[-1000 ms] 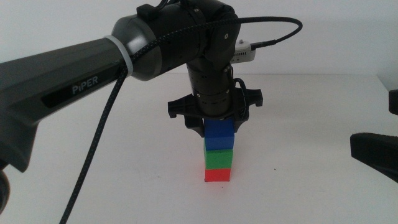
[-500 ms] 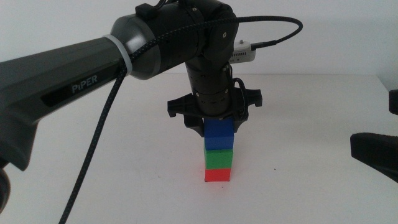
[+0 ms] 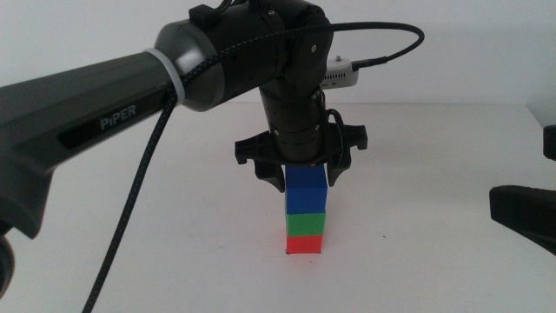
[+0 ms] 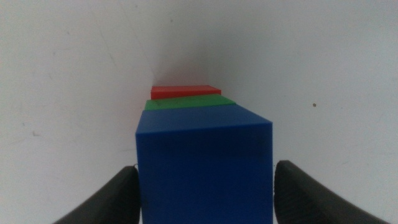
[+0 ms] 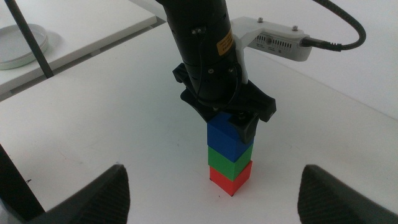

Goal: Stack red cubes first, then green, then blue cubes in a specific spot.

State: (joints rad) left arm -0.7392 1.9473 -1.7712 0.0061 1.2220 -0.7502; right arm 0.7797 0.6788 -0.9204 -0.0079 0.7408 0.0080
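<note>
Marked spot hidden under red cube (image 3: 305, 245); left pincer (image 3: 304, 184) tips partly obscured.

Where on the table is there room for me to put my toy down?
Bare white table lies left of the cube stack and right of it, up to the waiting right gripper. It is crowded at the stack: red cube, green cube, blue cube, with the open left gripper around the blue one.

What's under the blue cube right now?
The green cube sits directly under the blue cube, with the red cube at the bottom on the table. The left gripper straddles the blue one. The marked spot is covered.
</note>
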